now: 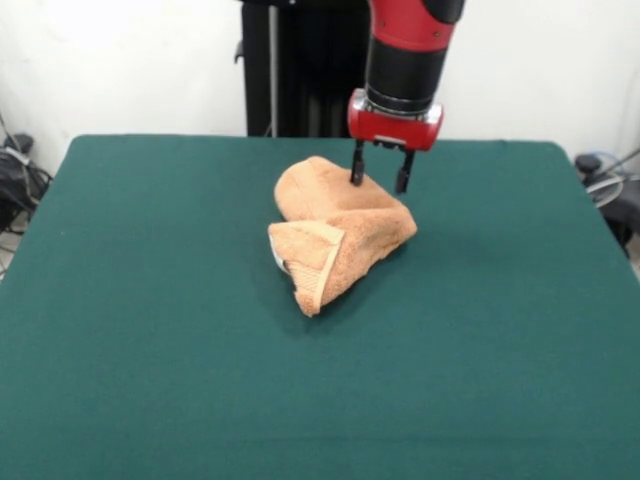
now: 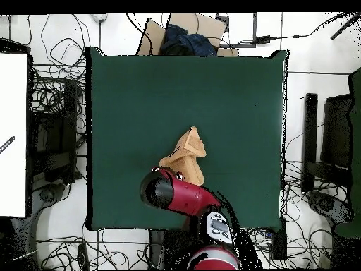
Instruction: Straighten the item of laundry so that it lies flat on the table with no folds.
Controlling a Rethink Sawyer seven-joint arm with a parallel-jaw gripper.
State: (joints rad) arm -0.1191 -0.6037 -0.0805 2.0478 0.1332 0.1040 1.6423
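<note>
Light: bright, even, diffuse
Shadows: soft, faint beside the towel on the table
Focus: slightly soft

no readable text, labels or numbers

One camera faces me from across the table, fairly close and angled down, my arm entering from above. The other looks straight down from high up, my base at its bottom edge. Both share the table and towel.
</note>
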